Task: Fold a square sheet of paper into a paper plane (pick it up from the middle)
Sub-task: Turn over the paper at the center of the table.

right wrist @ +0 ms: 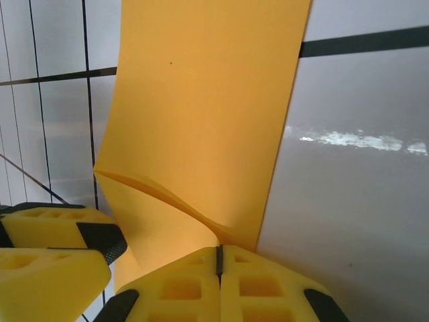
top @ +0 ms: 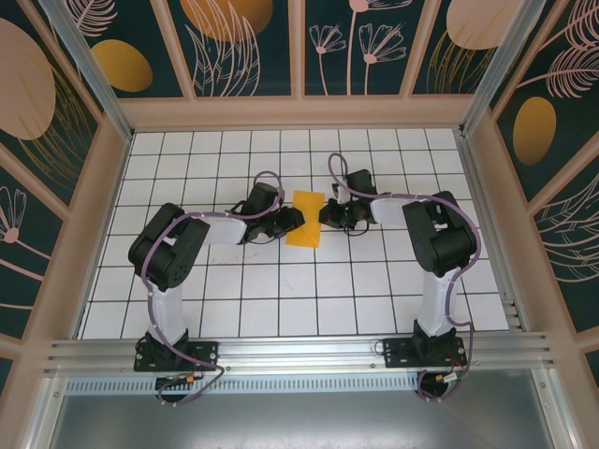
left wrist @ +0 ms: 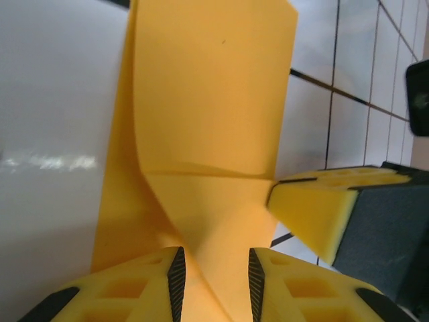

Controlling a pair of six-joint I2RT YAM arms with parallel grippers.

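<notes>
The orange-yellow sheet of paper (top: 306,217) lies mid-table as a narrow folded strip between both grippers. In the left wrist view the paper (left wrist: 214,100) rises with a crease across it. Its lower part runs through the gap of my left gripper (left wrist: 214,268), whose jaws stand open and apart from it. My left gripper (top: 294,221) is at the strip's left edge and my right gripper (top: 324,215) at its right edge. In the right wrist view my right gripper (right wrist: 218,251) is shut on the near edge of the curled paper (right wrist: 201,114).
The white grid floor (top: 281,281) spreads around the arms. Patterned walls (top: 243,47) with a wooden frame close the back and sides. An aluminium rail (top: 299,351) runs along the near edge. The right gripper's yellow finger (left wrist: 315,208) sits close beside the left jaws.
</notes>
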